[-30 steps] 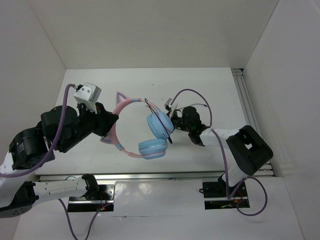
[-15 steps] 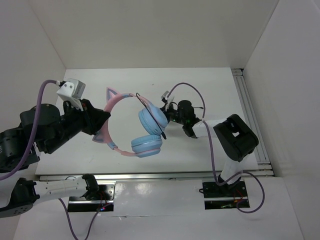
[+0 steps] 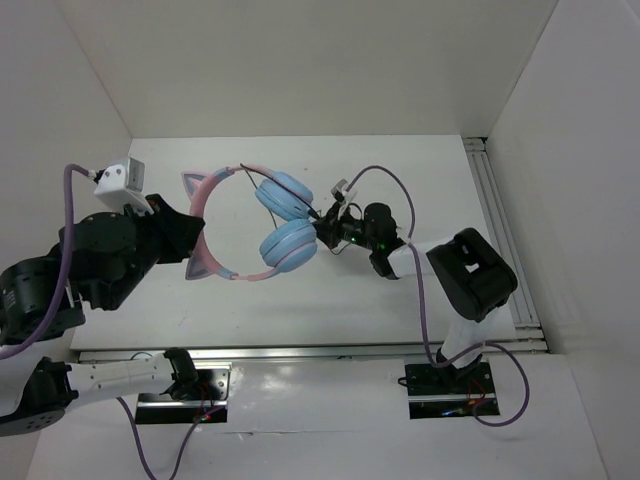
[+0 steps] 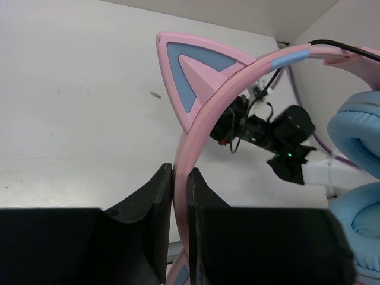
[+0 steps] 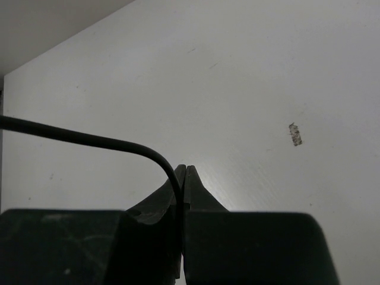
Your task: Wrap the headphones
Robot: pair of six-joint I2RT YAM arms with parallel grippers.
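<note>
Left pincer [image 4: 180, 178]: clamped on pink headband [image 4: 205, 127] of headphones [image 3: 290, 243], band pinched edge-on between the two fingers. Band rises out of the tips; cat ear [image 4: 191, 74], pink with blue inset, sits just above them. Band then arcs right of the pincer to the two blue cups [image 4: 356, 133] at the frame edge. Headphones are held up off the counter [image 4: 71, 119], which lies behind.

Right pincer [image 5: 183, 172]: together, pinching thin black cord [image 5: 89, 139] at the very tips. Cord comes up out of the tips, bends and runs off left of the pincer. Past the tips is bare white counter [image 5: 237, 89], with a small grey mark [image 5: 295, 134] to the right.

Top view: right pincer [image 3: 325, 232] is just beside the lower cup, tips pointing at it. Left pincer [image 3: 197, 243] is on the band's far side from the cups. Purple cable [image 3: 385, 180] loops over the right arm.
</note>
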